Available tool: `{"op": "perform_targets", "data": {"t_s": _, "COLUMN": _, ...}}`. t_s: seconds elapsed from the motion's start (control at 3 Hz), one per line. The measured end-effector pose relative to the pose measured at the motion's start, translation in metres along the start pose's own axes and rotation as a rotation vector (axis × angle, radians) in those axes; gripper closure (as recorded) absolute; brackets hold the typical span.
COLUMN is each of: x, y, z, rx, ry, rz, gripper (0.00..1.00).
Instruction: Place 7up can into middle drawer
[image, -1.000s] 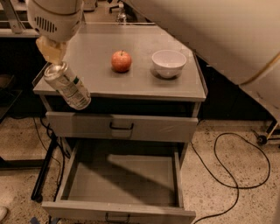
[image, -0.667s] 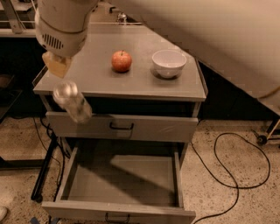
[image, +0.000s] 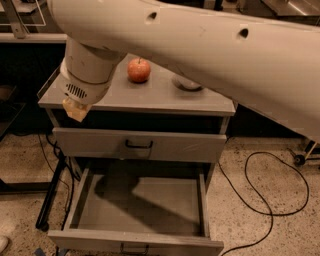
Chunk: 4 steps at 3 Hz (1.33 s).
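Observation:
The middle drawer (image: 142, 206) is pulled open low at the front of the grey cabinet. Its flat grey tray is bare, and the arm's shadow lies across it. Its small black handle (image: 134, 248) shows at the bottom edge. My gripper (image: 75, 109) hangs below the big white wrist, over the cabinet's left front corner and above the drawer's left side. Only a tan tip of it shows. The 7up can is out of view, and I cannot tell whether the gripper holds it.
A red apple (image: 139, 70) stands on the cabinet top (image: 150, 100). The white bowl (image: 189, 84) is mostly hidden by my arm. A closed drawer front (image: 138, 145) with a black handle sits above the open drawer. A black cable (image: 272, 200) loops on the floor at the right.
My arm has swung across the top of the view and now covers the bowl. The can, seen held at the cabinet's left front before, no longer shows.

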<state>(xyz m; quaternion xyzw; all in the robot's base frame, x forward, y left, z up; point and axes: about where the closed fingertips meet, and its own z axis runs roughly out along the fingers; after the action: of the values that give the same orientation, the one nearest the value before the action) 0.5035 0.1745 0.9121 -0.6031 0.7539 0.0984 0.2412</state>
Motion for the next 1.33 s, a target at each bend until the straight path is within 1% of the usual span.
{"op": "perform_targets", "data": {"t_s": 0.33, "x": 0.0, "y": 0.0, "z": 0.0, "rx": 0.0, "ry": 0.0, "rz": 0.0, "gripper": 1.0}}
{"op": "perform_targets", "data": {"t_s": 0.67, "x": 0.02, "y": 0.004, "z": 0.006, "rx": -0.014, "ry": 0.032, "rz": 0.049, "gripper": 1.0}}
{"op": "perform_targets", "data": {"t_s": 1.0, "x": 0.087, "y": 0.019, "z": 0.005, "rx": -0.026, "ry": 0.086, "rz": 0.213, "gripper": 1.0}}
{"op": "perform_targets", "data": {"t_s": 1.33, "x": 0.14, "y": 0.029, "z": 0.004, "rx": -0.032, "ry": 0.135, "rz": 0.324, "gripper": 1.0}}
